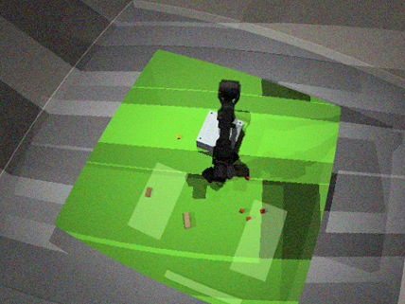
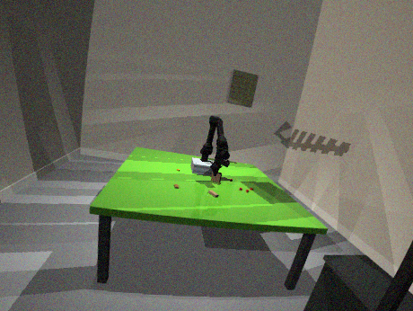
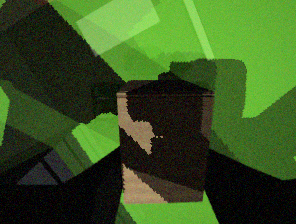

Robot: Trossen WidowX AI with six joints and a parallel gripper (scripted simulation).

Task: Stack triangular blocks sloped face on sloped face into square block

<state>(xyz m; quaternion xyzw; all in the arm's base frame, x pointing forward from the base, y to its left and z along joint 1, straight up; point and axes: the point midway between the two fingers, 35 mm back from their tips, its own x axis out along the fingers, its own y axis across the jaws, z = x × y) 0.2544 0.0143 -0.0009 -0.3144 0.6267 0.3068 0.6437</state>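
While the hand (image 1: 225,175) (image 2: 216,174) (image 3: 160,150) grips a wooden block (image 2: 216,179) (image 3: 167,145), no container shows.While the hand (image 1: 224,172) (image 2: 216,173) (image 3: 160,150) grips one block (image 2: 216,179) (image 3: 167,145), a tan piece (image 1: 186,220) (image 2: 213,193) lies apart.

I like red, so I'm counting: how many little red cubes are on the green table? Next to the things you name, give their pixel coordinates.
4 that I can see: three close together (image 1: 242,211) (image 2: 247,191), one beside the jaws (image 1: 247,177) (image 2: 231,180). The arm may hide more.

I can't name this place for certain; a bare test room or lab fits best. My arm (image 1: 226,117) (image 2: 216,135) stands on a bright green worktop (image 1: 110,197) (image 2: 148,198), with plain grey-beige walls (image 1: 309,6) (image 2: 180,54) and a grey floor (image 1: 17,235) (image 2: 162,270) around it.
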